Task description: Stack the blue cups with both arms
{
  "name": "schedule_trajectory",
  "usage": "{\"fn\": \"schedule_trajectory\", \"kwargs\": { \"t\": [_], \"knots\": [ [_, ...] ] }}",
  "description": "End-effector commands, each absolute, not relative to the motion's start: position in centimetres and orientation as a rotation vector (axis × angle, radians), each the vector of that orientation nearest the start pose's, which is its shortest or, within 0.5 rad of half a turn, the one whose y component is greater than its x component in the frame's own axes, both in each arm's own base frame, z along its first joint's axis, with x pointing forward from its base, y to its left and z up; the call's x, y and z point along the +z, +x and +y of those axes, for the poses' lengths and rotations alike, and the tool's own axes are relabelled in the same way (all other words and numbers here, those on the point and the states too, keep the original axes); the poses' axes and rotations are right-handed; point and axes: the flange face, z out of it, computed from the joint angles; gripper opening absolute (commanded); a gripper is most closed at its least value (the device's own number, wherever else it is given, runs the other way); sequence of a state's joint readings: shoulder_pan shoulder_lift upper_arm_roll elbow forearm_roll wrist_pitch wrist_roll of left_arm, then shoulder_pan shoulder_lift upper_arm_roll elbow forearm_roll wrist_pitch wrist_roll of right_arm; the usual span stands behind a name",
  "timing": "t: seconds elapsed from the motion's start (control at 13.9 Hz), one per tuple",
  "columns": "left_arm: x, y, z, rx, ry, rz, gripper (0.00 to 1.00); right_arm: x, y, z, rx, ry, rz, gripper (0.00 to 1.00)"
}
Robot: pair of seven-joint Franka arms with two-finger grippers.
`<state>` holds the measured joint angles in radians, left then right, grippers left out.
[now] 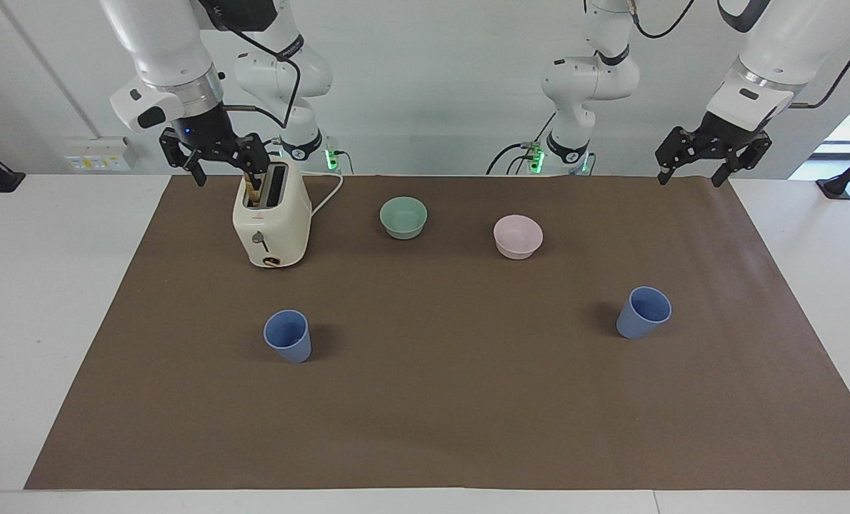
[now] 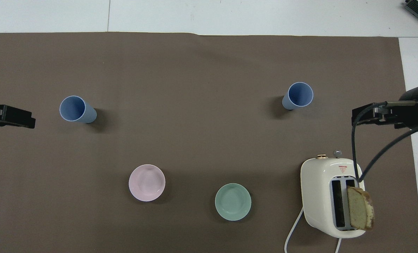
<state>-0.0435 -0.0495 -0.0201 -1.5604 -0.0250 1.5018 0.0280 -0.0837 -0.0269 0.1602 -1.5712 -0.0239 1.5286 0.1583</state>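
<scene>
Two blue cups stand upright and well apart on the table. The left gripper hangs with jaws apart over the table's edge; the right gripper, jaws apart, hangs near the toaster.

— Where are my cups?
— One cup sits toward the right arm's end, the other cup toward the left arm's, well apart.
— And nearer the robots?
— I see two bowls between them, toaster beside.

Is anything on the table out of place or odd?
Nothing is spilled or damaged. Both blue cups stand upright and apart. One oddity: a bread slice sticks out of the toaster, unrelated to stacking.
</scene>
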Motion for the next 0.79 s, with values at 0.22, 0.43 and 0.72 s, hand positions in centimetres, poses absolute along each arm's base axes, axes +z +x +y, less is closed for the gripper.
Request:
{"fn": "schedule_trajectory", "kwargs": {
  "t": [0.22,0.43,0.72],
  "knots": [
    [64.91,52.13,-3.61,0.051,-3.151,0.183,1.00,63.63,53.49,4.09,0.012,-3.164,0.108,1.00],
    [64.89,52.12,-3.63,0.054,-3.152,0.186,1.00,63.70,53.54,4.08,0.009,-3.163,0.113,1.00],
    [64.85,52.08,-3.63,0.053,-3.152,0.184,1.00,63.69,53.59,4.06,0.009,-3.164,0.113,1.00]
  ]
}}
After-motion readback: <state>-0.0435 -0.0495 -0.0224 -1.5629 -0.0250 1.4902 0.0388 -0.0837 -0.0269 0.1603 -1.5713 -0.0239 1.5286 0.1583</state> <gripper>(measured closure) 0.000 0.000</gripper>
